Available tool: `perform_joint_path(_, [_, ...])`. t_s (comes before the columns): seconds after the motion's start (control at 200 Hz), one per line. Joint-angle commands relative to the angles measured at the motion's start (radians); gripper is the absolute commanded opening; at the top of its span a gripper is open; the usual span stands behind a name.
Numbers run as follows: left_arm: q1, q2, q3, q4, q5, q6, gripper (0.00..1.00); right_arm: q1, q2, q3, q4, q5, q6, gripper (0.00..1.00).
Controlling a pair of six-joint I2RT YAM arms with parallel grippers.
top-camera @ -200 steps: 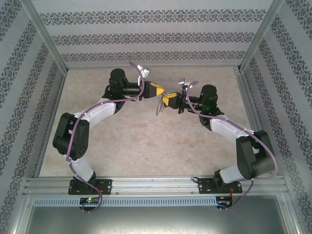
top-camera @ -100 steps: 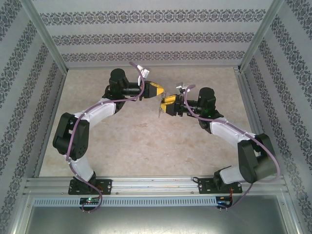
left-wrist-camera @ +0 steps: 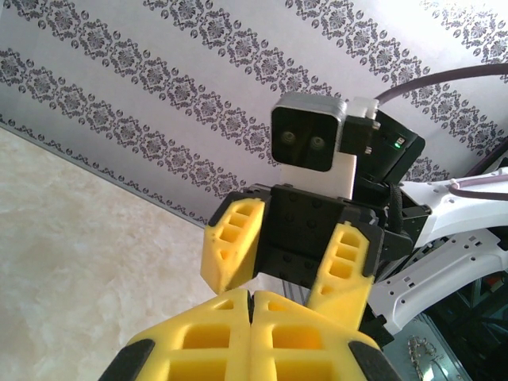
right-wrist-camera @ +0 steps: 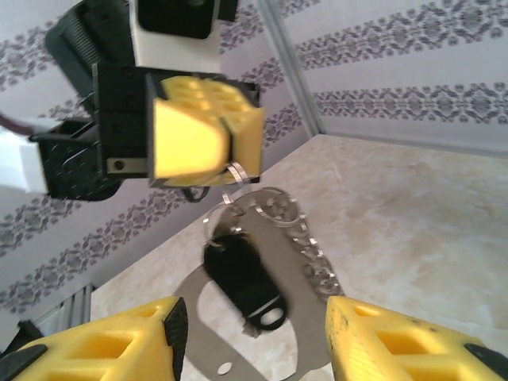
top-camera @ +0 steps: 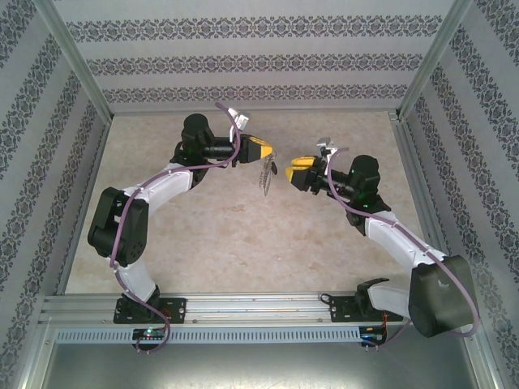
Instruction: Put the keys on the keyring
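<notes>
My left gripper [top-camera: 263, 150] is shut on the top ring of the keyring [top-camera: 265, 174], which hangs below it above the table. In the right wrist view the left gripper's fingertips [right-wrist-camera: 230, 163] pinch a thin metal ring. From that ring dangle the grey oval keyring [right-wrist-camera: 290, 274], its chain strip [right-wrist-camera: 316, 254] and the small black-headed key [right-wrist-camera: 242, 274]. My right gripper [top-camera: 293, 172] stands open, a short way to the right of the hanging bunch and apart from it. Its yellow fingers [right-wrist-camera: 103, 345] point toward the bunch without touching. The left wrist view shows my left gripper [left-wrist-camera: 252, 305] shut and the right gripper [left-wrist-camera: 282, 286] open, facing it.
The beige table top [top-camera: 243, 235] lies under both arms. Patterned walls [top-camera: 243, 61] enclose the back and sides, with metal frame posts [top-camera: 77, 61] at the corners. An aluminium rail [top-camera: 259, 306] carries the arm bases along the near edge.
My right gripper has opened, let go of the bunch and drawn back to the right. The keyring with the key now hangs from the left gripper alone, which has stayed put.
</notes>
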Motion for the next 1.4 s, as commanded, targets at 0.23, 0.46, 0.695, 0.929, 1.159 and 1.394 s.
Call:
perform_joint_path(0.23, [-0.01,-0.006,0.033,0.088,0.012,-0.012,0.0,0.005,0.119,0.121,0.175,-0.041,0.159,0.43])
perform_joint_path(0.46, [-0.01,-0.006,0.033,0.097,0.01,-0.019,0.0,0.035,0.185,0.16,0.229,-0.099,0.191,0.4])
perform_joint_path(0.695, [-0.01,-0.009,0.033,0.097,0.01,-0.02,0.0,0.055,0.223,0.171,0.274,-0.116,0.212,0.37])
perform_joint_path(0.929, [-0.011,-0.007,0.03,0.098,0.012,-0.021,0.0,0.057,0.247,0.181,0.305,-0.116,0.232,0.29])
perform_joint_path(1.159, [-0.011,-0.005,0.025,0.106,0.01,-0.022,0.0,0.061,0.267,0.195,0.33,-0.127,0.252,0.17])
perform_joint_path(1.394, [-0.01,-0.005,0.026,0.111,0.009,-0.025,0.0,0.062,0.276,0.191,0.343,-0.145,0.257,0.0])
